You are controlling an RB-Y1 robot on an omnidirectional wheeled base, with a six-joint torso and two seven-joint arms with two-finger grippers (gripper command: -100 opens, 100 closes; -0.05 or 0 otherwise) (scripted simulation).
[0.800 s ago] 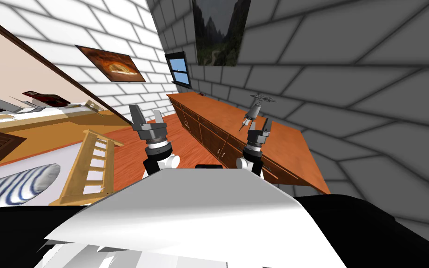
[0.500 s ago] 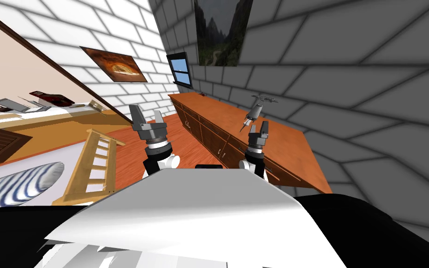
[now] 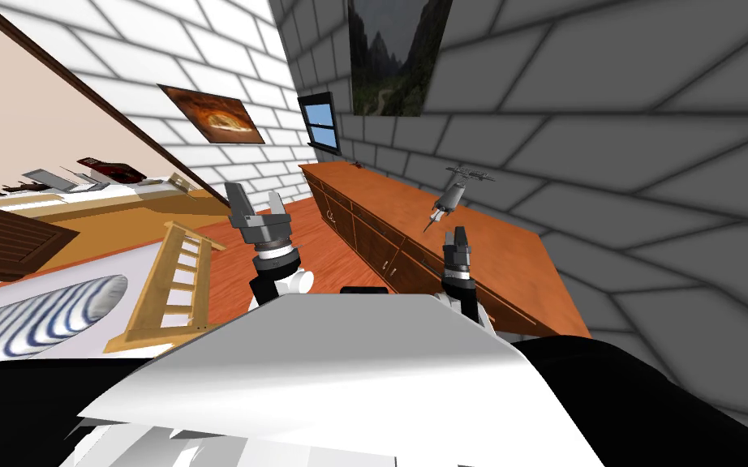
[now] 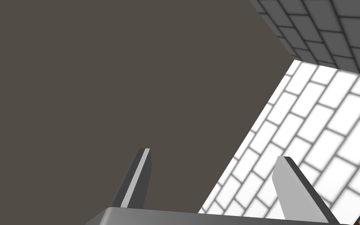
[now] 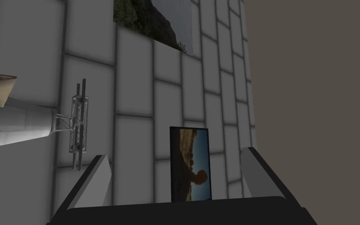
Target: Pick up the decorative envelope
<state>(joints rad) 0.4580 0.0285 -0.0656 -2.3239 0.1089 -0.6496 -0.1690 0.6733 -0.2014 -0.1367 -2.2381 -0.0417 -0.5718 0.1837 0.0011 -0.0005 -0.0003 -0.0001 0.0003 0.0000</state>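
Observation:
Several flat grey and dark red things point(image 3: 80, 174) lie on a pale surface far off to the left; I cannot tell which of them is the envelope. My left gripper point(image 3: 257, 207) is raised over the wooden floor, fingers open and empty, as the left wrist view point(image 4: 214, 154) also shows. My right gripper point(image 3: 455, 237) hangs at the near part of a long wooden sideboard point(image 3: 518, 267), open with nothing between its fingers point(image 5: 175, 154). Just beyond it on the sideboard top stands a grey rocket-like model point(image 3: 448, 199), and the model point(image 5: 15, 121) lies close beside the right fingers.
A wooden ladder-like frame point(image 3: 171, 284) and a striped cushion point(image 3: 40, 316) lie low on the left. A small red item point(image 3: 356, 164) sits at the sideboard's far end. The grey brick wall point(image 3: 648, 162) runs right behind the sideboard. Red wooden floor point(image 3: 324, 251) lies between the arms.
My view has swung, so the room has slid right and up. The right gripper has turned about its wrist to edge-on and sunk a little to the right. The left arm has kept still.

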